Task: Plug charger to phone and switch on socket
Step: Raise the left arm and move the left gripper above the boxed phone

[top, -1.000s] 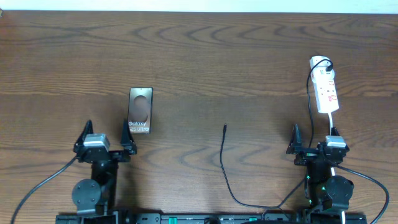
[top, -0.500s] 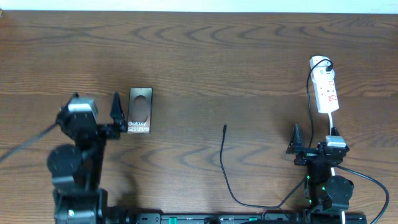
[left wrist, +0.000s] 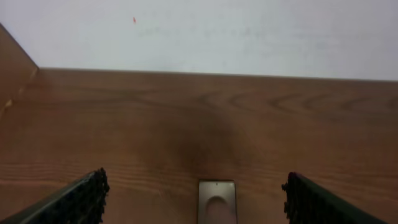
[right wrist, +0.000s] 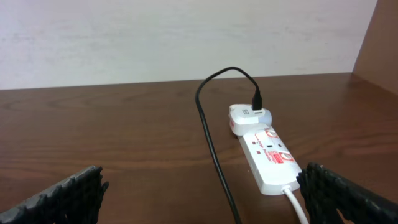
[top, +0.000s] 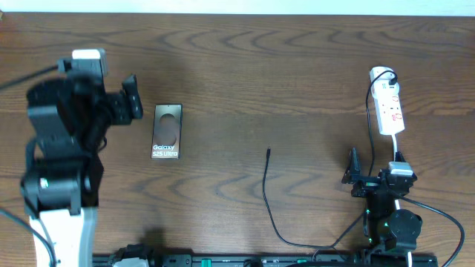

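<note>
Left hand (top: 133,98) is hovering wide and empty beside the phone (top: 167,131); right hand (top: 373,170) is resting wide. Charger (top: 268,194) cable's free end is lying unplugged, likely needing grasping next.

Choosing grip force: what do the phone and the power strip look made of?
Phone: grey, matte, flat printed face with white lettering; possibly cardboard or plastic, unclear. Power strip: white, smooth, slightly glossy moulded casing, likely hard plastic.
</note>
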`<state>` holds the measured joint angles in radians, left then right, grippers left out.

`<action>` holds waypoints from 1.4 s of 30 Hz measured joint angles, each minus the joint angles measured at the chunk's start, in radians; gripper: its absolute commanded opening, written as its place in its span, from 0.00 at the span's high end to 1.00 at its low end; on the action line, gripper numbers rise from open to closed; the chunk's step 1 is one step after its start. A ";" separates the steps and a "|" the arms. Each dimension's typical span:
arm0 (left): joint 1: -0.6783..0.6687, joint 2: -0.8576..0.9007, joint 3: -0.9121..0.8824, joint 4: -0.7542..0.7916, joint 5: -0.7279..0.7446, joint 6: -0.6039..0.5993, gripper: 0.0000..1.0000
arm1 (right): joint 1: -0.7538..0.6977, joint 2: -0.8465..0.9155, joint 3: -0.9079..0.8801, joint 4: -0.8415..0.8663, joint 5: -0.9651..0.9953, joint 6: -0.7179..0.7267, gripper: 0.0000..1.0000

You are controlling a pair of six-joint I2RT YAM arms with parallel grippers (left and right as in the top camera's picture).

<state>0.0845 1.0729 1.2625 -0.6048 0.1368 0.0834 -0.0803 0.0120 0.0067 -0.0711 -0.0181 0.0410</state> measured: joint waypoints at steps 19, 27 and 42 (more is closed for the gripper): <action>0.000 0.430 0.283 -0.379 0.000 0.000 0.11 | 0.000 0.000 0.000 0.000 0.000 0.000 0.01; 0.000 0.487 0.283 -0.379 0.001 0.000 0.12 | 0.000 0.000 0.000 0.000 0.000 0.000 0.01; 0.000 0.487 0.270 -0.383 0.008 0.001 0.04 | 0.000 0.000 0.000 0.000 0.000 0.000 0.01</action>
<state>0.0841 1.5600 1.5322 -0.9878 0.1452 0.0845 -0.0803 0.0120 0.0067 -0.0708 -0.0181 0.0410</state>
